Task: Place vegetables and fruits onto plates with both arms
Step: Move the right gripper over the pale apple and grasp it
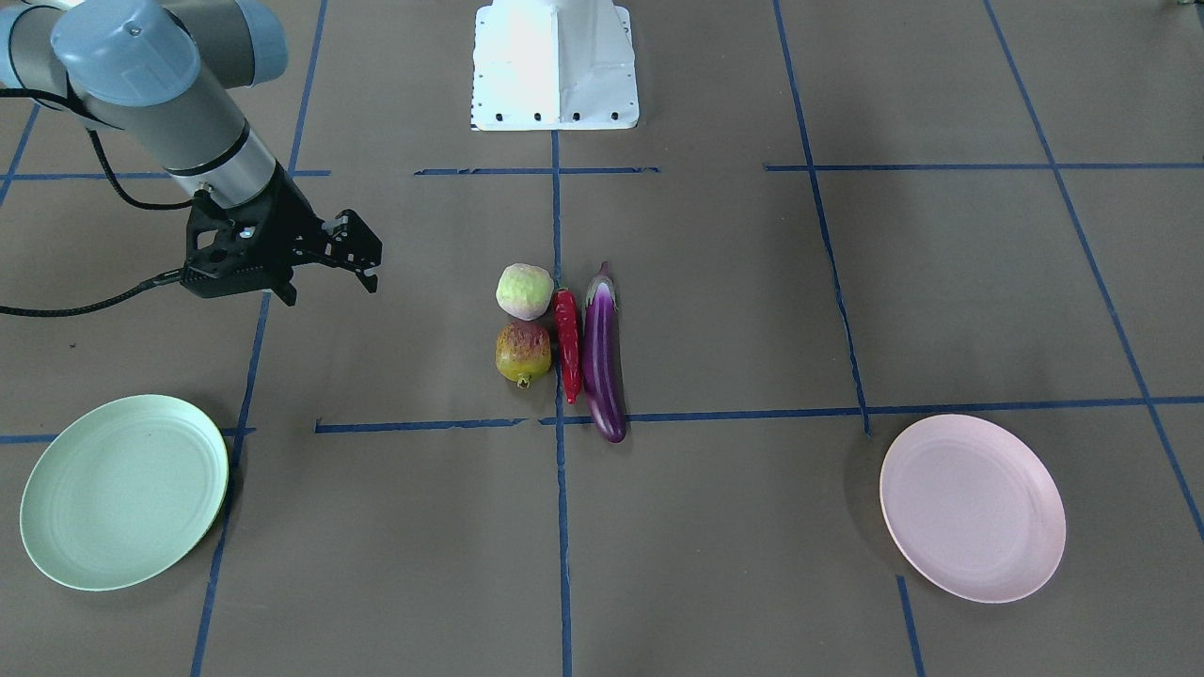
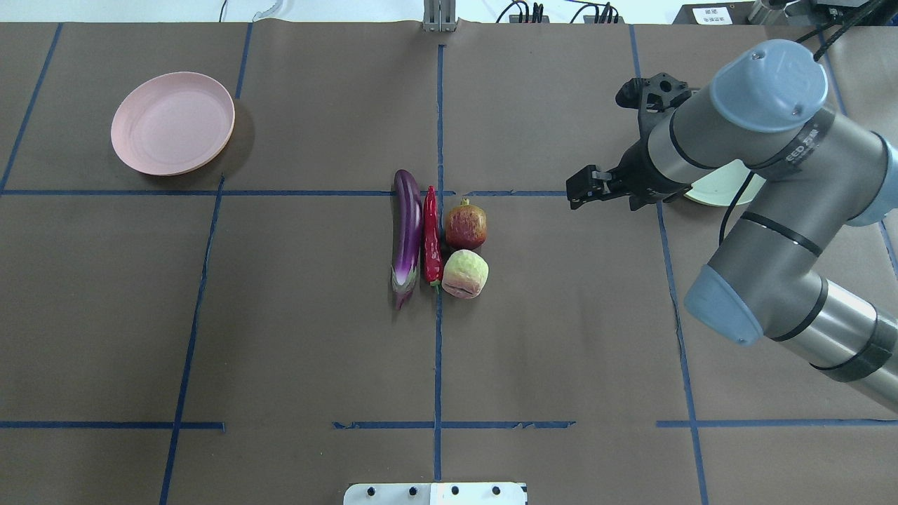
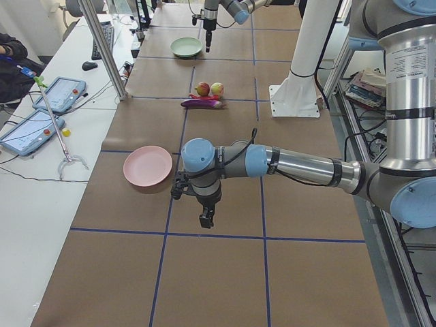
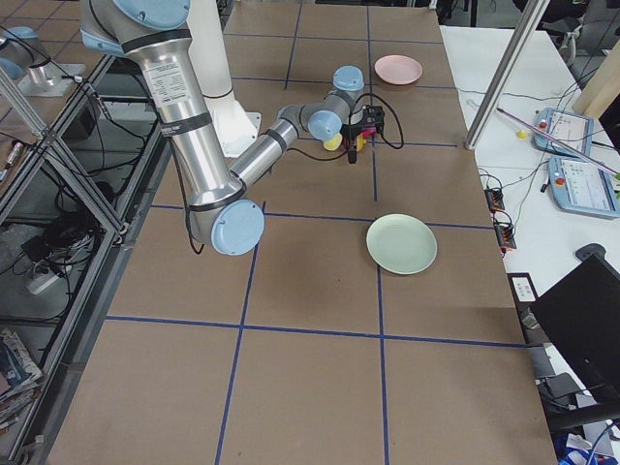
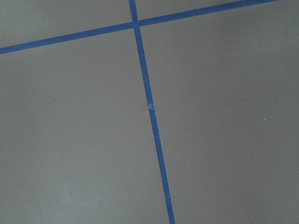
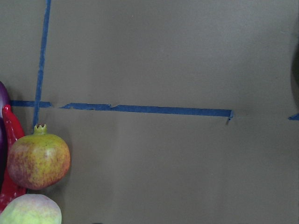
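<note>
Right arm [image 2: 779, 231]: silver-grey tube segments, black band rings, pale lettering; light-blue joint caps [image 2: 765, 84] with small screws; black cable [image 1: 56, 306]; black skeletal right gripper [image 1: 329, 287]. Left arm [image 3: 306, 165]: same finish. Base block [image 1: 555, 66]: white, bolt holes along its edge.

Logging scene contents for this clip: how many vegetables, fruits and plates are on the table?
Vegetables: 2 (eggplant, chili pepper)
Fruits: 2 (pale green fruit, mottled fruit)
Plates: 2 (mint green plate, pink plate)
Total: 6
</note>
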Robot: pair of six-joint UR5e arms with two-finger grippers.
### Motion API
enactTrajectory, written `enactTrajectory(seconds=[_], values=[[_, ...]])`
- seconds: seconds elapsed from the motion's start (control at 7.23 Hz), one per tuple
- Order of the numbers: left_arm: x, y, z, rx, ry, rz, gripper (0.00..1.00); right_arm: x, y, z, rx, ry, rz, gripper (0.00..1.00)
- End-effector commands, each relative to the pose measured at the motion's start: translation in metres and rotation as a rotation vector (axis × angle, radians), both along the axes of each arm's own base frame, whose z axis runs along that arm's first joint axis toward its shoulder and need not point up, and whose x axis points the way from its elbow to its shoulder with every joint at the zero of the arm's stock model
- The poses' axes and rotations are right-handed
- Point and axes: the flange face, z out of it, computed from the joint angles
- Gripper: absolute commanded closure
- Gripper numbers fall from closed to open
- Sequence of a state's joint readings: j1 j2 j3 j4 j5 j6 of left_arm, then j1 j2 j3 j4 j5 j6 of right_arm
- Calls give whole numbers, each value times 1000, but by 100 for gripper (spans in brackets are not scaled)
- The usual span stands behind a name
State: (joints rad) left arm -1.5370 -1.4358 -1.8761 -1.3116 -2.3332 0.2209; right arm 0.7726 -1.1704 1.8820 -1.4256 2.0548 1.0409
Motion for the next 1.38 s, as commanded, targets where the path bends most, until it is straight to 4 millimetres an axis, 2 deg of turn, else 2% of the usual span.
enactTrajectory(seconds=[0.0, 0.28, 0.55, 0.69, 0.97, 1.25], values=[[0, 0, 0, 0, 0, 0, 0, -31, 15, -20, -11, -10, 21, 0], [0, 0, 0, 0, 0, 0, 0, -90, 43, -55, -17, -23, 77, 0], [0, 0, 0, 2, 0, 0, 0, -154, 49, -83, -34, -12, 145, 0], [0, 0, 1, -1, 0, 0, 0, -175, 53, -79, -24, 15, 156, 0], [0, 0, 1, -2, 0, 0, 0, -198, 64, -64, -5, 61, 163, 0], [0, 0, 1, -2, 0, 0, 0, -217, 73, -58, -3, 85, 150, 0]])
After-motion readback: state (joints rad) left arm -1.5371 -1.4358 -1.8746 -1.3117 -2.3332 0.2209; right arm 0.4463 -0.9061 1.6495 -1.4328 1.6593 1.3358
